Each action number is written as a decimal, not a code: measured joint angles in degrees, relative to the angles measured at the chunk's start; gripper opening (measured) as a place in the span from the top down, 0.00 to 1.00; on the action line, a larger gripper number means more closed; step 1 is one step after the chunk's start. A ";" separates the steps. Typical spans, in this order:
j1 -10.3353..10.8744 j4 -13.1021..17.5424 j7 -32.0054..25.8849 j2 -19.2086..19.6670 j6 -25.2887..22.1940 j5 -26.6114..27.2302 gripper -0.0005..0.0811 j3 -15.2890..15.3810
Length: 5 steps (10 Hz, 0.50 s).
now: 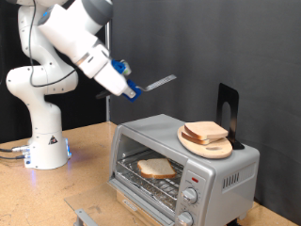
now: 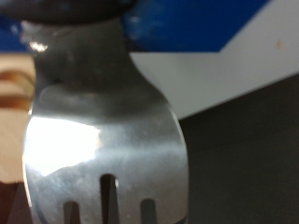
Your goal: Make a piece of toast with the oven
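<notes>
In the exterior view the gripper hangs in the air above the oven, toward the view's upper middle, at the end of the white arm. It carries blue parts near the fingers and grips the handle end of a metal spatula, whose flat blade sticks out toward the view's right, well above the oven top.

The oven sits on a wooden table. Its door is down, and the toast lies flat on the wire rack inside. Two round knobs sit one above the other on the oven's front panel, with a small red light above them. No writing on the oven can be read.

On the oven's roof rests a round board carrying more slices, stacked at a slant. A black stand rises just behind the board. The arm's base bears a small triangular warning label, too small to read.

In the wrist view the spatula fills most of the picture: a shiny, blurred metal blade with slots cut into it, glare on one side. The fingers themselves do not show here. Behind the blade are blue and white surfaces and a dark area. A tan shape at the edge is too blurred to identify.
</notes>
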 joint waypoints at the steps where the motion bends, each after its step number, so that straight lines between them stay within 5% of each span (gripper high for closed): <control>1: 0.44 1.12 1.99 0.57 0.97 0.27 0.52 1.71; 5: 1.60 3.93 4.23 4.39 2.62 0.36 0.52 6.96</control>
